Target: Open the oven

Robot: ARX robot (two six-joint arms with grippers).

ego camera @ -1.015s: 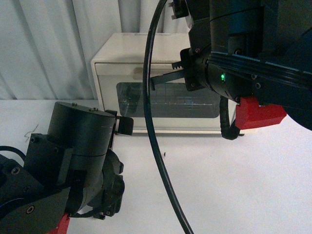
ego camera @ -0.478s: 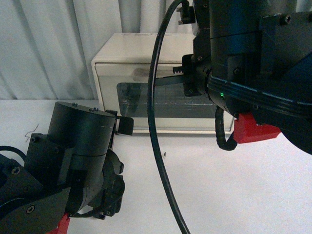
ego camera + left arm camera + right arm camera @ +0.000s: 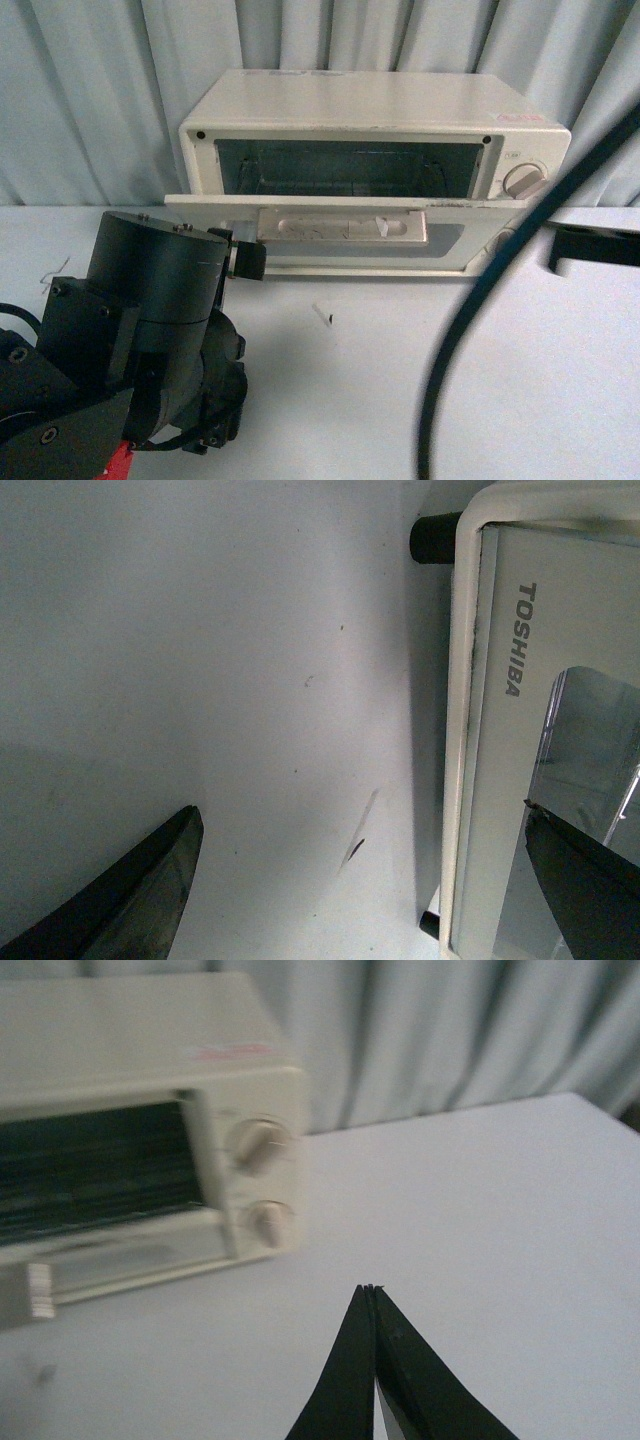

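The cream-white oven (image 3: 370, 105) stands at the back of the table, and its door (image 3: 200, 205) hangs tilted down, partly open. The beige bar handle (image 3: 340, 227) faces me, with the dark cavity (image 3: 345, 165) above it. My left gripper (image 3: 370, 880) is open. One of its fingers (image 3: 150, 890) is over the table, the other over the door's glass (image 3: 590, 750), beside the Toshiba lettering (image 3: 510, 640). My right gripper (image 3: 372, 1292) is shut on nothing, over bare table to the right of the oven (image 3: 130, 1130), near its two knobs (image 3: 258, 1145).
My bulky black left arm (image 3: 150, 330) fills the front view's lower left. A black cable (image 3: 500, 290) crosses its right side. A grey curtain (image 3: 90, 100) hangs behind the white table (image 3: 400, 380). A small dark scrap (image 3: 325, 317) lies before the oven.
The oven door has gone from closed to tilted open. My right arm, which was at the handle and blocked the oven, has pulled back to the front view's lower right.
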